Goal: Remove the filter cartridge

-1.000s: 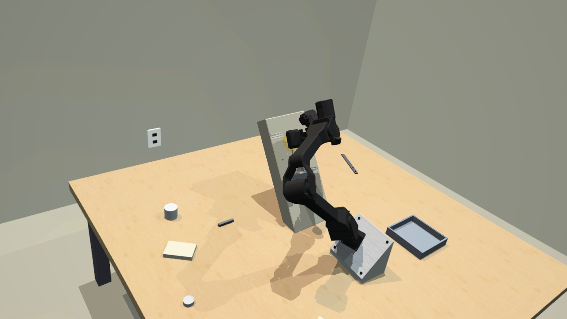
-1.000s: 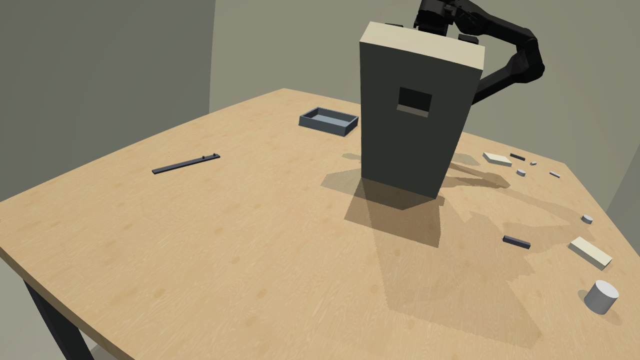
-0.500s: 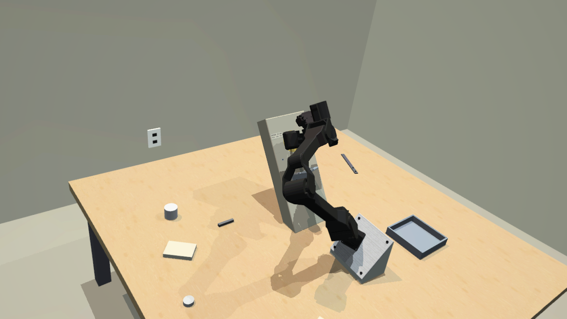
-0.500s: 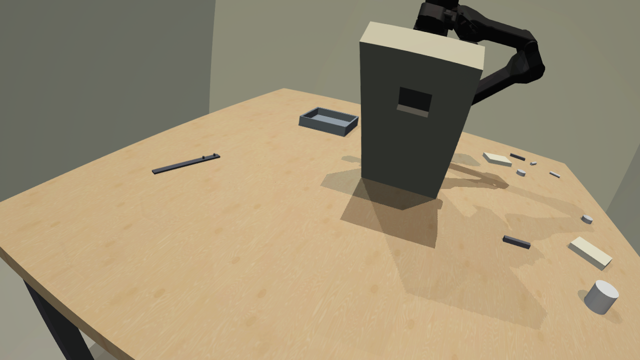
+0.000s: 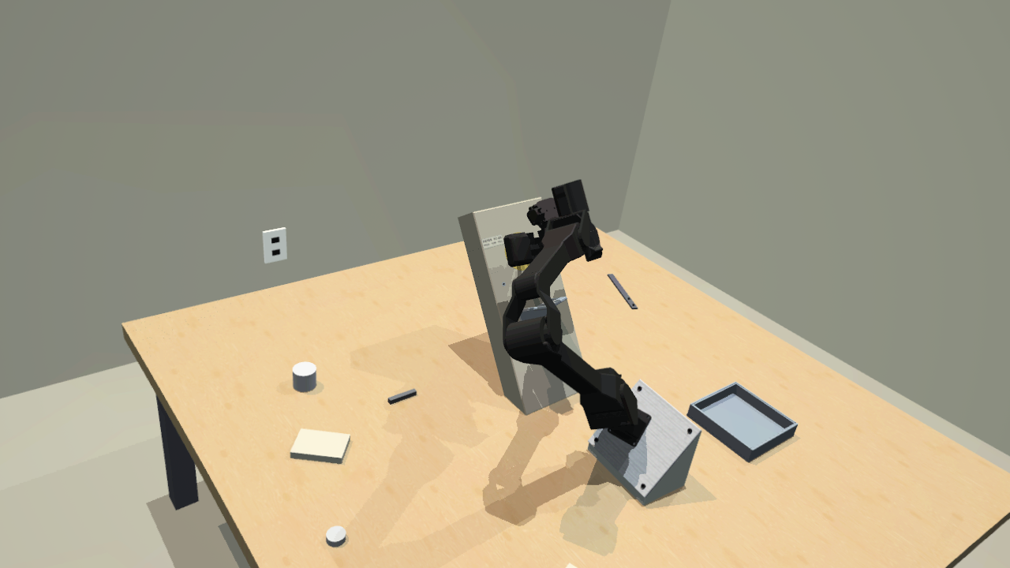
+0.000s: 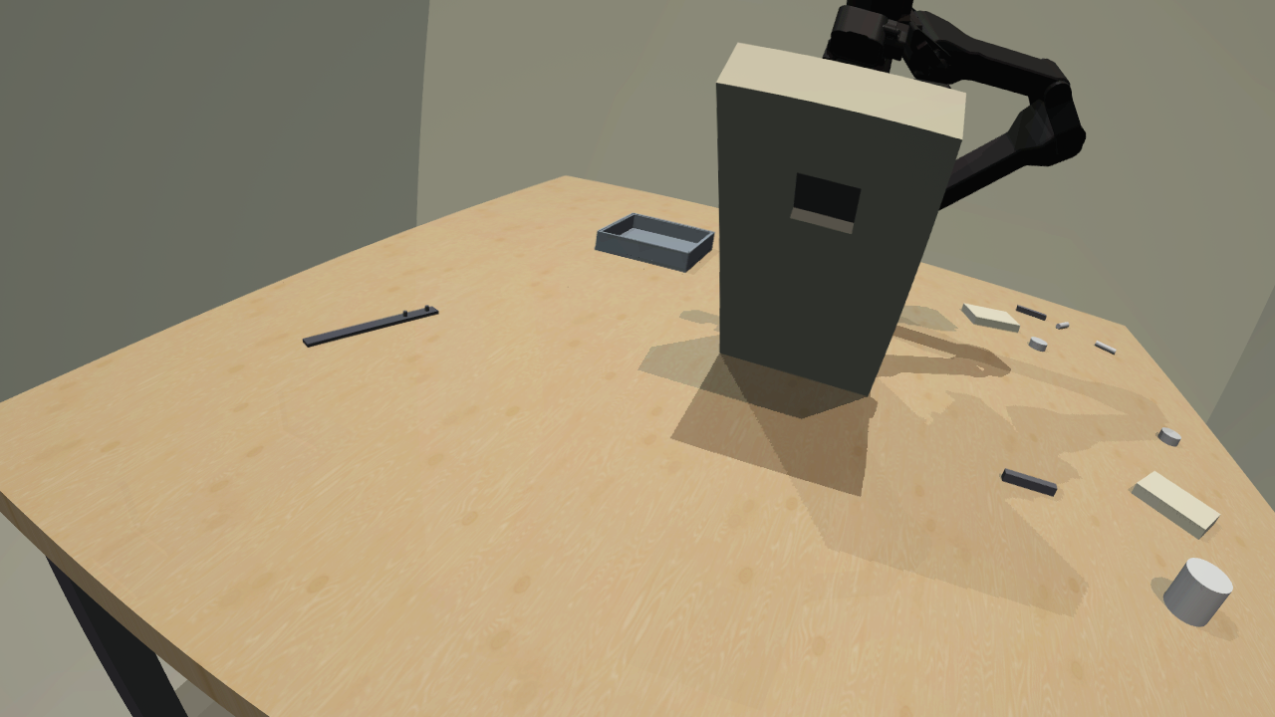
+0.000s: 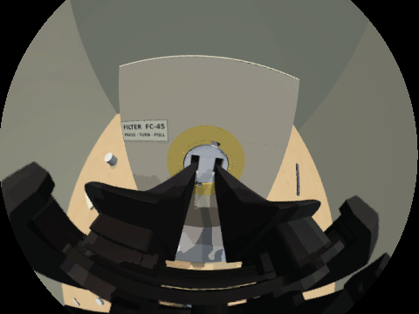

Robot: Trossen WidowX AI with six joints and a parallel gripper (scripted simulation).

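Note:
The filter cartridge [image 7: 206,153] is a round grey disc with two dark slots, seated inside a yellow ring [image 7: 176,161] on the upright service panel [image 5: 505,211] [image 6: 784,294] [image 7: 209,92]. My gripper [image 7: 205,168] points at the cartridge face, its fingers a little apart with nothing held between them. In the wrist view the fingertips overlap the lower ends of the two slots; whether they are inside the slots or in front of them I cannot tell. The top and exterior views hide the fingertips. The tray [image 5: 716,432] [image 6: 641,251] is empty, right of the arm's base in the top view.
A metal ledge [image 5: 540,308] sticks out of the panel below the cartridge. A dark strip [image 5: 622,291] [image 6: 370,327] [image 7: 298,180], a grey cylinder [image 5: 304,378] [image 6: 1196,593] [image 7: 111,159], a cream block [image 5: 319,445] [image 6: 1172,505] and a dark bar [image 5: 402,397] [image 6: 1028,482] lie on the table.

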